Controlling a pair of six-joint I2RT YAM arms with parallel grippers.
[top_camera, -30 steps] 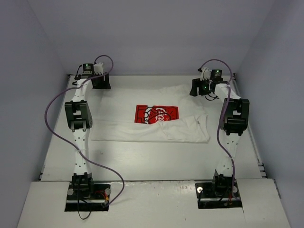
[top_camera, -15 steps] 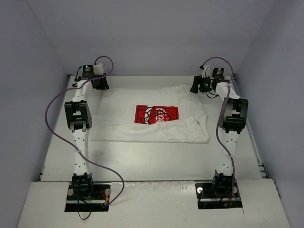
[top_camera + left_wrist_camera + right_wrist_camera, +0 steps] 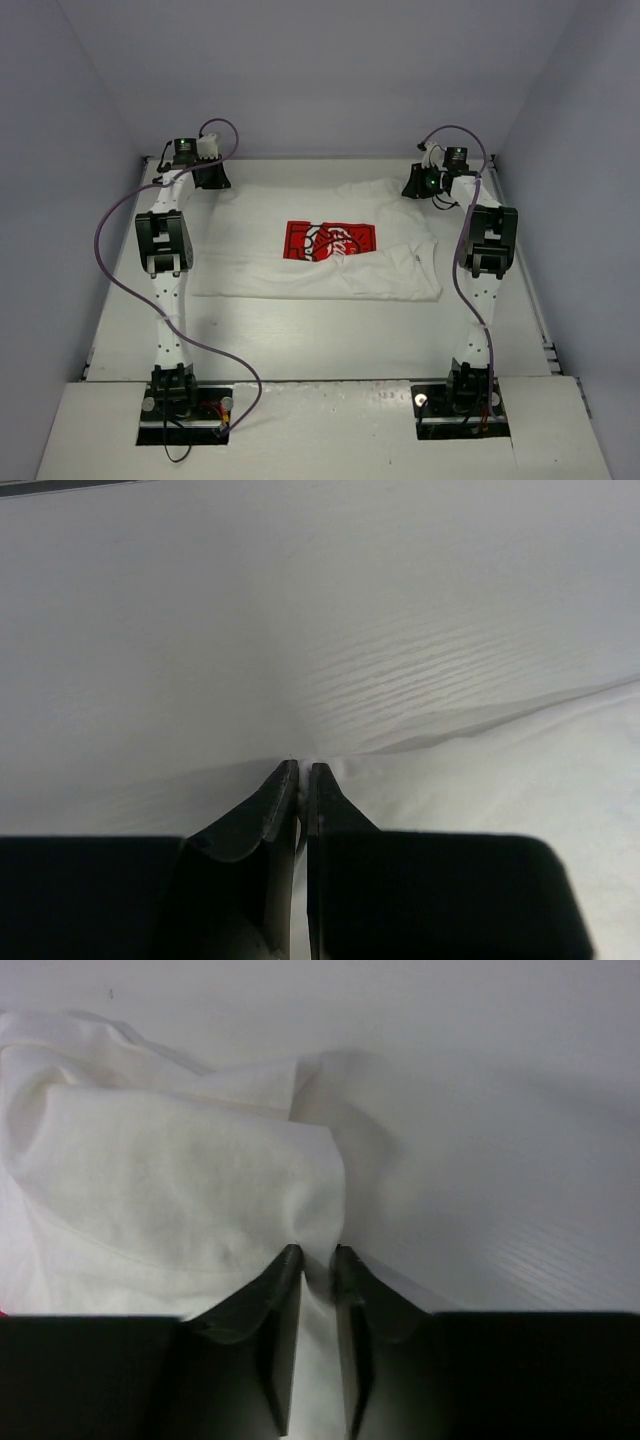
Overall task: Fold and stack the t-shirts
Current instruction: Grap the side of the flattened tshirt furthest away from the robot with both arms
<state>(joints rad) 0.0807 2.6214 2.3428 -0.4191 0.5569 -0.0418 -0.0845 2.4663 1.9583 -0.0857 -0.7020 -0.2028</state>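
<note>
T-shirt (image 3: pixel 318 252): one, white, red square chest print (image 3: pixel 330 241) face up. It lay flat across the middle of the table (image 3: pixel 300 330), stopping short of the far edge, with its near right corner rumpled.

Left jaws: closed to a thin slit at the far left hem, apparently on a sliver of cloth. White on white made this hard to confirm.

Right jaws: narrowly parted, gripping a bunched fold at the far right shoulder.

Hazards, as judged:
- The left hold looked shallow, so any pull could slip the hem free and drop that side, skewing the fold.
- The right hold took a wad rather than a clean edge, and creases would carry into the fold.
- Uneven travel of left arm (image 3: pixel 163 245) and right arm (image 3: pixel 488 245) would drag the shirt askew.

Table: white, finely ribbed, matte.

Room: plain pale grey-lilac walls (image 3: pixel 320 80) on three sides. Purple cables (image 3: pixel 110 260) looped along each arm.
</note>
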